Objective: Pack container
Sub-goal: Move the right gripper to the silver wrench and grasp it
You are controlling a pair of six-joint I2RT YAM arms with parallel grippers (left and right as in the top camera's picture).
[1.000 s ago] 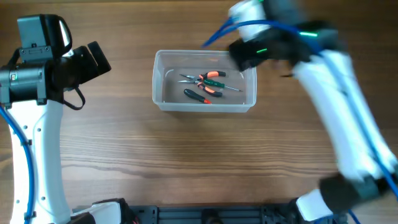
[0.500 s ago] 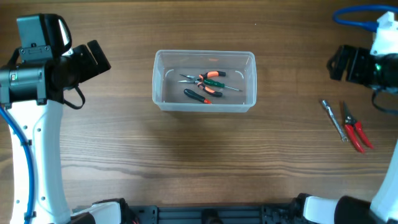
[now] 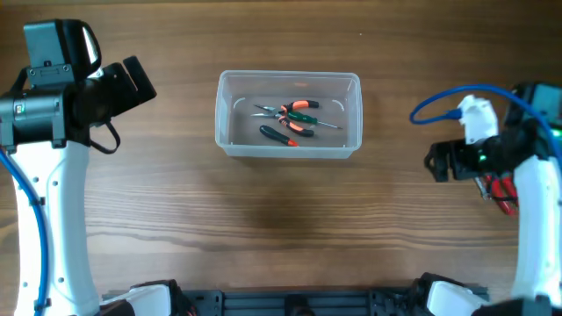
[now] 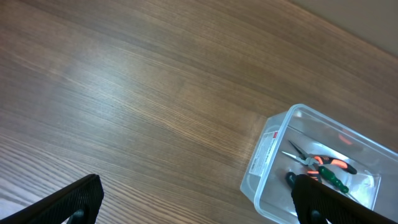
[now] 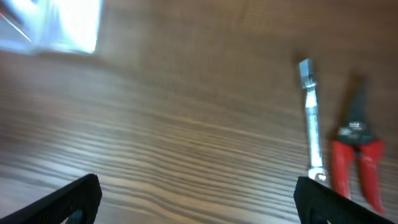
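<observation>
The container [image 3: 288,151] is a clear tub at the table's upper middle. It holds orange-handled pliers [image 3: 294,114], a green-handled screwdriver [image 3: 309,118] and a black-handled tool [image 3: 279,135]. It also shows in the left wrist view [image 4: 266,163] and blurred in the right wrist view [image 5: 62,25]. My left gripper [image 3: 133,81] [image 4: 199,205] is open and empty, left of the tub. My right gripper [image 3: 437,164] [image 5: 199,202] is open and empty above the table, just left of a silver wrench [image 5: 309,118] and red-handled pliers [image 5: 357,155] [image 3: 503,190].
Bare wood lies between the tub and the right-hand tools. In the overhead view the right arm [image 3: 527,202] covers part of the wrench and of the red-handled pliers. The left arm's forearm lies along the left edge.
My right arm has swung from over the tub to the right side of the table and come down by the wrench and red-handled pliers. The left arm has not moved.
</observation>
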